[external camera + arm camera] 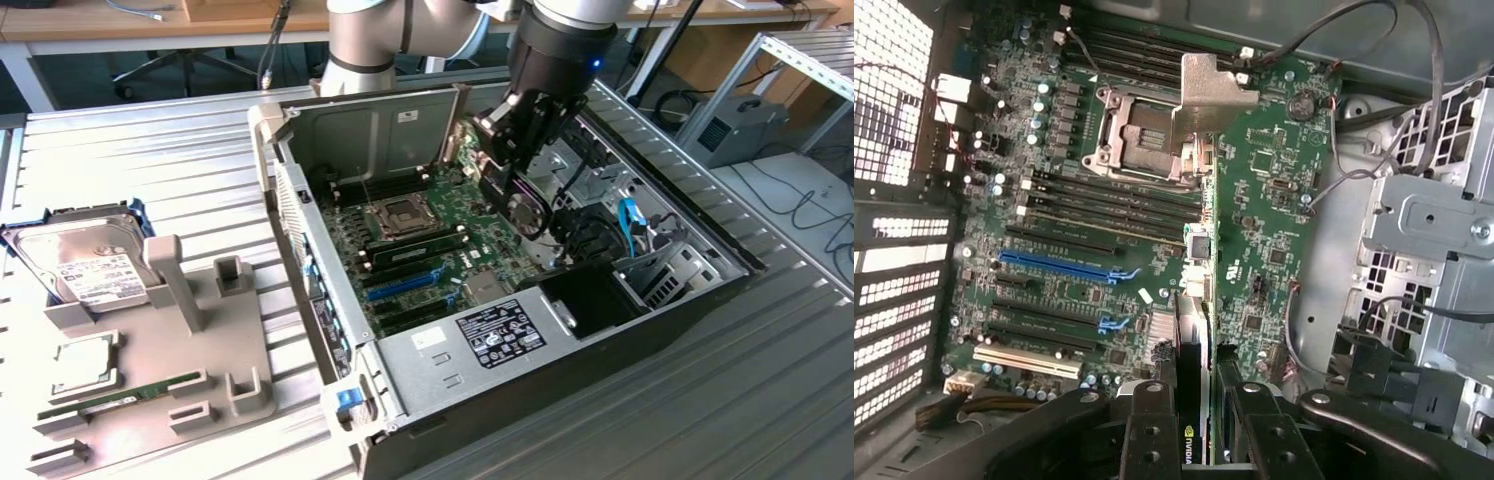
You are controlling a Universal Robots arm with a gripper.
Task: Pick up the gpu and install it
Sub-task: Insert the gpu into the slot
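Note:
My gripper point(515, 165) hangs inside the open computer case point(400, 115), above the green motherboard point(447, 235). It is shut on the gpu point(523, 205), a thin black card held on edge. In the wrist view the gpu point(1192, 335) runs edge-on away from my gripper point(1194, 435), between the two black fingers point(1149, 430), and its silvery metal bracket sits at the far end. The card hovers over the board near the processor socket point(1139, 135), apart from the blue expansion slots point(1064, 265), which lie to one side.
On the exterior view's left, a grey holder point(174, 390) carries a silver hard drive point(87, 265), a processor chip point(87, 365) and a green RAM stick point(114, 400). A metal drive cage point(1434, 230) and loose cables point(627, 225) crowd the case beside the board.

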